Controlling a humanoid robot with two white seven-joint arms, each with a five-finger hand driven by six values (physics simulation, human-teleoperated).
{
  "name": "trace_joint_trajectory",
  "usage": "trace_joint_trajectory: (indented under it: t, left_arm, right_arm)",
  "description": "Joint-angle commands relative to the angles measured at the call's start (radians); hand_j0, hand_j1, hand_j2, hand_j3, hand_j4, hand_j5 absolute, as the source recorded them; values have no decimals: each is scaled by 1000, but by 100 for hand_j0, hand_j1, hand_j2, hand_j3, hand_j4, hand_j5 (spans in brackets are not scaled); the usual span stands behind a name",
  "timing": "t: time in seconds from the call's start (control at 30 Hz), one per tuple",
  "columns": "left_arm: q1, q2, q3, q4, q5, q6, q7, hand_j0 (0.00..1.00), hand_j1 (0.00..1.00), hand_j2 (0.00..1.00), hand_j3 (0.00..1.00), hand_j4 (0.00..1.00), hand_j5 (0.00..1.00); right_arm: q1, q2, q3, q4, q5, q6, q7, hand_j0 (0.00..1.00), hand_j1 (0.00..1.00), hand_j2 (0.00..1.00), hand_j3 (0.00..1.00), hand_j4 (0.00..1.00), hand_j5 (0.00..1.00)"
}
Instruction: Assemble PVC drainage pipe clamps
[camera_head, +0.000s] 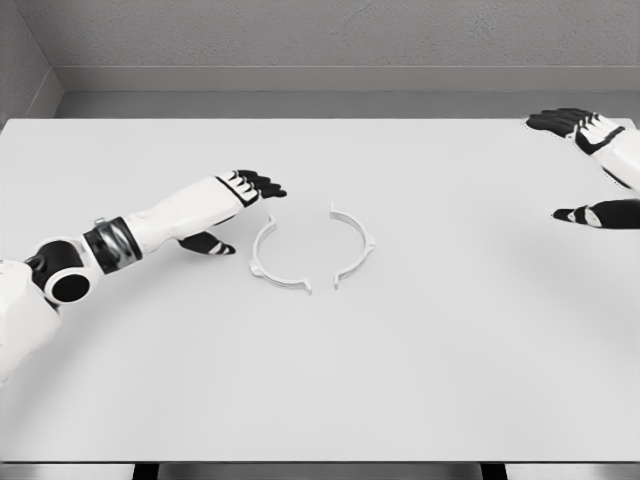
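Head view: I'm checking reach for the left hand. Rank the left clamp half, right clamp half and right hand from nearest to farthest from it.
From the left hand:
1. Left clamp half, just to its right on the table.
2. Right clamp half, past the gap.
3. Right hand, at the far right edge.

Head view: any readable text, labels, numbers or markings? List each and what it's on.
None. No text shows on the left clamp half, the right clamp half, the table, the left hand or the right hand.
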Motion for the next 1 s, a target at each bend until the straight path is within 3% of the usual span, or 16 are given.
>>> trace_joint_trajectory:
  t: [0.0,0.13,0.2,0.33,0.43,0.97]
  left_arm:
    - [0,2,-13,-23,8,1,1,100,100,100,100,100,100]
    - [3,10,-18,-38,8,1,1,100,100,100,100,100,100]
    - [3,27,-18,-36,8,1,1,100,100,100,100,100,100]
    - [14,33,-18,-46,8,1,1,100,100,100,100,100,100]
    - [32,43,-18,-73,8,1,1,100,100,100,100,100,100]
    - [44,11,-19,-63,-6,1,-1,100,100,100,100,100,100]
  right_arm:
    - [8,-42,-38,-65,-65,-1,0,100,100,100,100,100,100]
    - [11,-26,46,-56,-45,-1,1,100,100,100,100,100,100]
    - [8,-19,88,-53,49,-1,1,100,100,100,100,100,100]
    - [5,34,88,-51,55,-1,3,100,100,100,100,100,100]
    - [6,34,92,-34,56,-1,3,100,100,100,100,100,100]
    - [3,44,91,-41,56,-1,1,100,100,100,100,100,100]
